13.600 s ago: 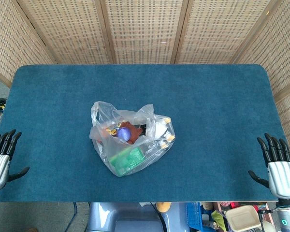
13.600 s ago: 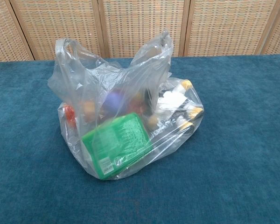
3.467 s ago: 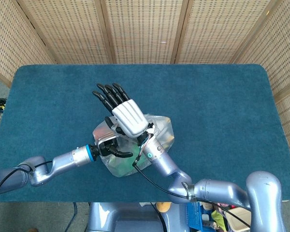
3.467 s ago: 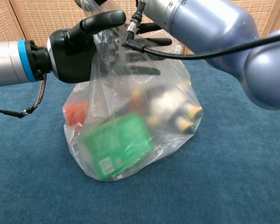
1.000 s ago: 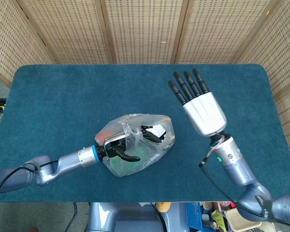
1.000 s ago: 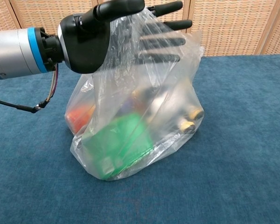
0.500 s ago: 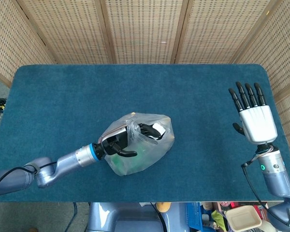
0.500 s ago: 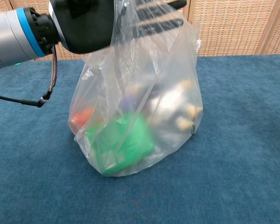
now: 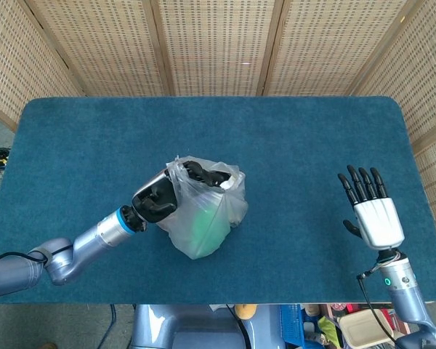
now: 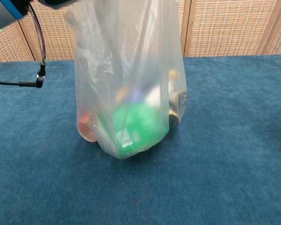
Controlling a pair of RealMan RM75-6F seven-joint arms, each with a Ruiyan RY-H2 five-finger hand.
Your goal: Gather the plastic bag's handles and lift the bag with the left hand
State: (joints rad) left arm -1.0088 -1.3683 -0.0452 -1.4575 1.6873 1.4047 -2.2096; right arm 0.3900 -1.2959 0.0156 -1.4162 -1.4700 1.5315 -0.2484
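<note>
There is one plastic bag (image 9: pixel 203 211) and there are two hands. The bag is clear and full of small things. You can see one green box (image 10: pixel 136 124) at the bottom, something red-orange (image 10: pixel 86 123) low on one side, and a few other bits that are too blurry to name.

The left hand (image 9: pixel 158 198) is black and sits at the top of the bag, a little left of the middle of the blue bench (image 9: pixel 312 145). Its fingers (image 9: pixel 196 171) are curled in through the bunched top of the bag, where the handles are, and they hold it tight. The bag hangs down below the hand, pulled long and thin. In the chest view the bottom of the bag looks to be just at the bench top, with a dark shadow under it; I cannot tell if it is touching or just off it. In that view the hand itself is out of the picture at the top, and only a bit of the arm and a black wire (image 10: pixel 35 56) show.

The right hand (image 9: pixel 374 214) is far away from the bag, near the front right edge of the bench. Its fingers are straight and spread apart, and it holds nothing.
</note>
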